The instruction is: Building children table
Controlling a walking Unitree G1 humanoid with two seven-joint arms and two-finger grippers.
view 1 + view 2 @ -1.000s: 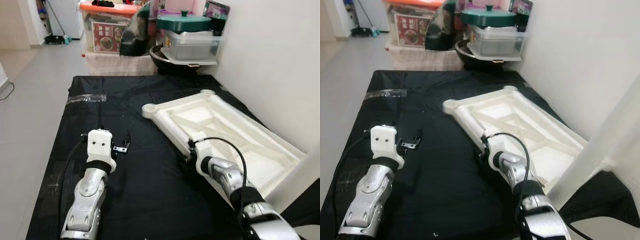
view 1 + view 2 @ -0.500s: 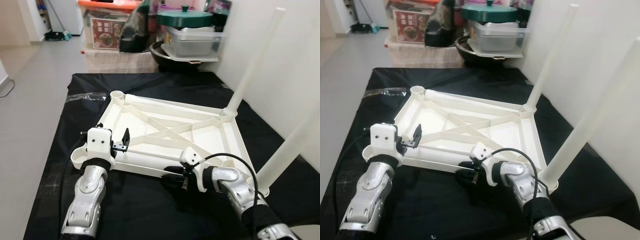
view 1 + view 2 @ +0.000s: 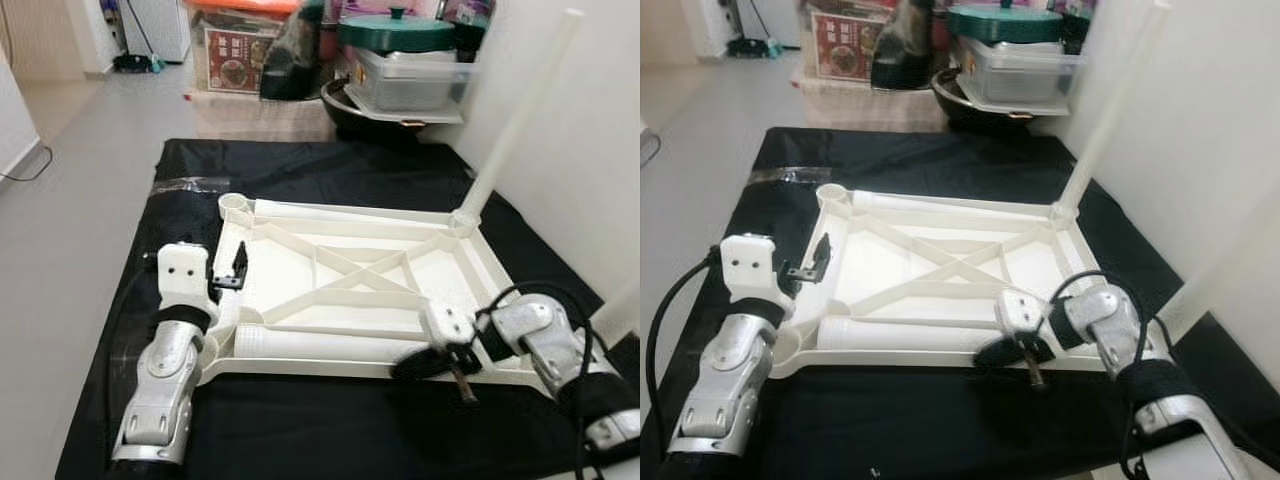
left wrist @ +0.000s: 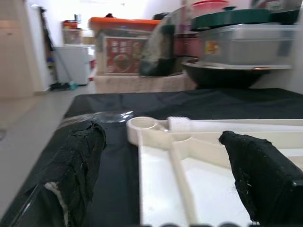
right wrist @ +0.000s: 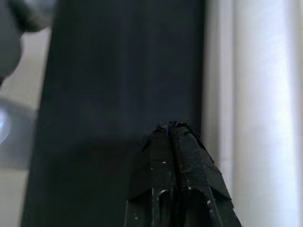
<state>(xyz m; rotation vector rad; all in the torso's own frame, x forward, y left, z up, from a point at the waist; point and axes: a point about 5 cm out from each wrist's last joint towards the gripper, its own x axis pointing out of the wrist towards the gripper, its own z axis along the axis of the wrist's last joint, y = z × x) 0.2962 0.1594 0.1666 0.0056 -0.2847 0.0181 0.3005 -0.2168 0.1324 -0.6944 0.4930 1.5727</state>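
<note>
Black cloth (image 3: pixel 300 420) covers a table top across the left eye view, with grey tile along the left edge and storage boxes (image 3: pixel 245 50) and a green-lidded pot (image 3: pixel 395 30) at the top. A white table frame (image 3: pixel 350 290) lies upside down mid-frame, its long side running left to right, one leg (image 3: pixel 515 110) rising from its far right corner toward the upper right. The left gripper (image 3: pixel 228 270) is low at the frame's left rim, fingers apart. The right gripper (image 3: pixel 425 365) sits at the near rail, lower right.

Seen from the right eye, the same frame fills the centre, with a white wall (image 3: pixel 1200 120) at right.

Left wrist view: two black fingers (image 4: pixel 75 161) spread wide at the lower corners; between them the frame's corner socket (image 4: pixel 142 125) sits mid-picture.

Right wrist view: black fingertips (image 5: pixel 173 142) pressed together at bottom centre, over black cloth, a white rail (image 5: pixel 255 113) running vertically along the right.
</note>
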